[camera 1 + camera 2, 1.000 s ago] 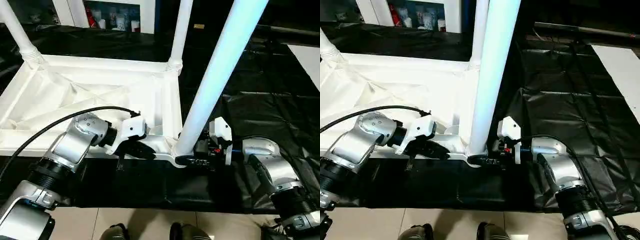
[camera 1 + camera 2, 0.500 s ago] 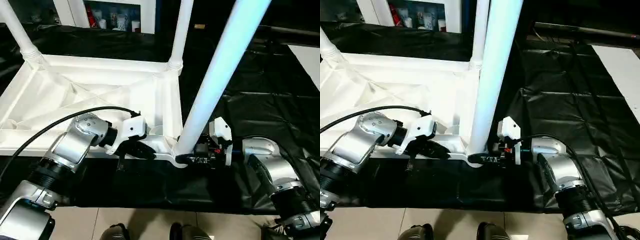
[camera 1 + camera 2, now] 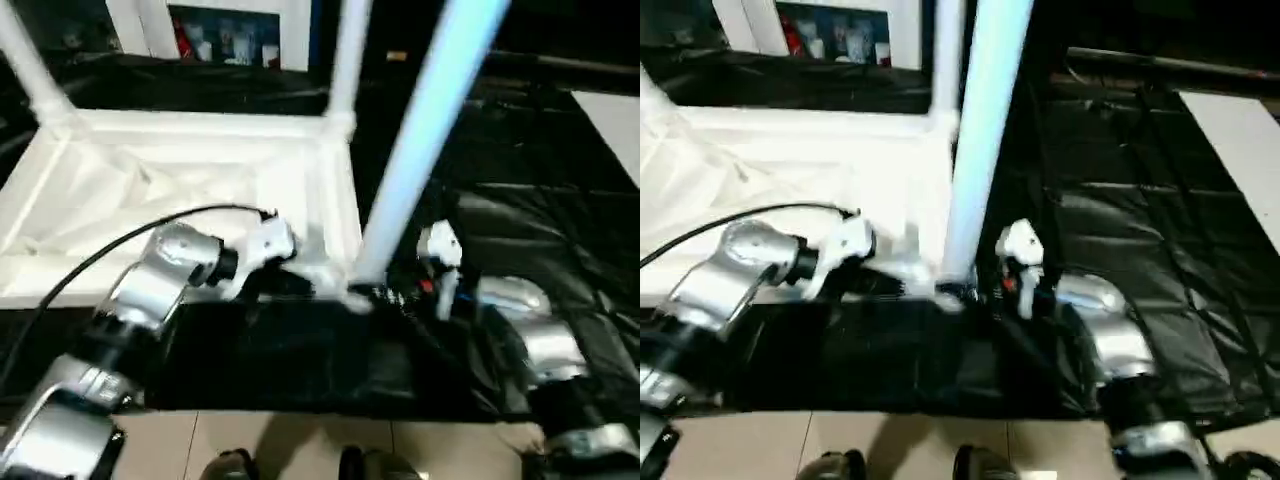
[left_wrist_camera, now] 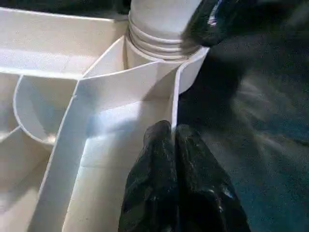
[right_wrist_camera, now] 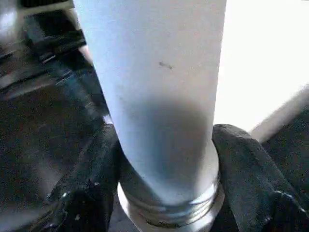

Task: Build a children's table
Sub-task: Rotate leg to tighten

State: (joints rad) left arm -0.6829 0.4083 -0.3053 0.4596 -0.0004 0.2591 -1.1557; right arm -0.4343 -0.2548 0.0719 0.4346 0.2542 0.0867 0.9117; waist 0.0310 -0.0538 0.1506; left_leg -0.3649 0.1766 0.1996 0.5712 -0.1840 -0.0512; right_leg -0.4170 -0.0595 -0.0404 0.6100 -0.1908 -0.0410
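Note:
The children's table's white tabletop lies upside down, ribbed side up, on black sheeting. Two legs stand in its far corner sockets. A third leg rises tilted from the near right corner socket. My right gripper is shut on this leg's base, and its fingers hug the tube from both sides. My left gripper sits at the tabletop's near edge beside that corner. Its fingers are pressed together on the thin rim wall.
Black plastic sheeting covers the work table around the tabletop. A white cabinet stands at the back. A flat white board lies at the far right. My feet show on the tiled floor at the near edge.
The tabletop, its legs and my arms have shifted and blurred as the arms move. My right fingers have drawn in around the leg's base. The left gripper keeps its hold.

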